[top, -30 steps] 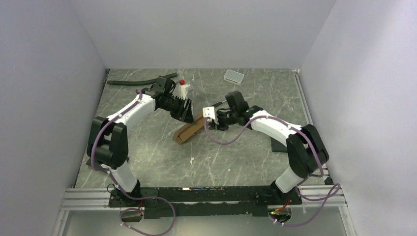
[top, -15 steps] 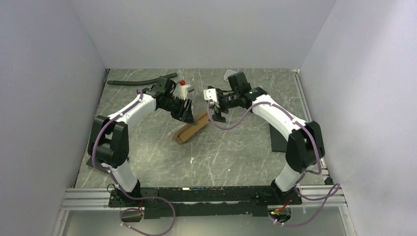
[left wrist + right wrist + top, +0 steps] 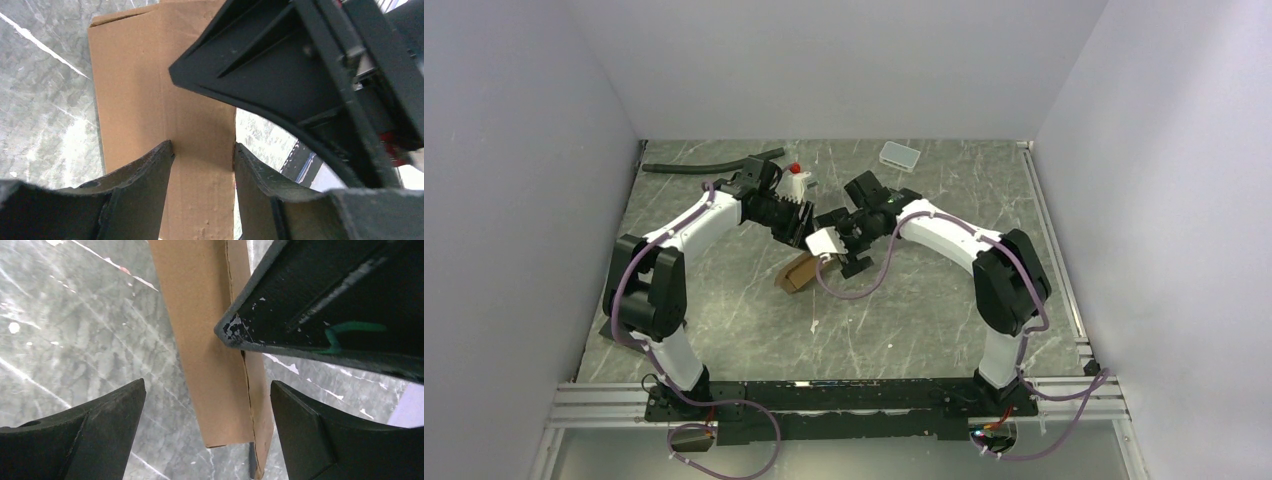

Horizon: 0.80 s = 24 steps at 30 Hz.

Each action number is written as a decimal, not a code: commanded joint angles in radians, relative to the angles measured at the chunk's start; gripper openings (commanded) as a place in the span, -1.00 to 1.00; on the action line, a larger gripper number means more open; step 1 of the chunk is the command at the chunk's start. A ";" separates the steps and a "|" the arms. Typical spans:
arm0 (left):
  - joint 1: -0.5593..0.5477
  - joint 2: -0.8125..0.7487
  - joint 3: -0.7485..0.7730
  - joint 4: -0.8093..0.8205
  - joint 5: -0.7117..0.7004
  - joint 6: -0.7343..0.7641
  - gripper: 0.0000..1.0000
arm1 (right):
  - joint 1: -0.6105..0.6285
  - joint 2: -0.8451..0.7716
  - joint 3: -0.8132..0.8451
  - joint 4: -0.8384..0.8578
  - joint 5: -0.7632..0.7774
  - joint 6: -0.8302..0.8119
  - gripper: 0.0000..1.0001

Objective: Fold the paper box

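The grey marbled table (image 3: pixel 894 320) is occupied near its middle by the paper box (image 3: pixel 796 274), an oblong brown carton set at a slant between the two arms. Its middle is clamped between the fingers of the left gripper (image 3: pixel 202 147). The right gripper (image 3: pixel 207 385) is spread wide over the carton, and neither finger is touching it. A small white tray (image 3: pixel 899 154) is seen near the far edge.

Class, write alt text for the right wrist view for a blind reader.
A brown paper box runs down the middle over a marbled table, between the open fingers of the right end effector; a black wedge intrudes upper right.
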 commanded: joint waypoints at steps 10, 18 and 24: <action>0.018 -0.030 0.010 0.020 -0.017 -0.067 0.07 | 0.052 -0.016 -0.192 0.430 0.192 0.085 0.29; 0.109 -0.289 -0.036 0.136 -0.221 -0.186 0.28 | 0.034 -0.123 -0.273 0.422 0.138 0.176 -0.04; 0.161 -0.544 -0.168 0.261 -0.387 -0.295 0.82 | -0.031 -0.220 -0.262 0.372 0.045 0.546 -0.16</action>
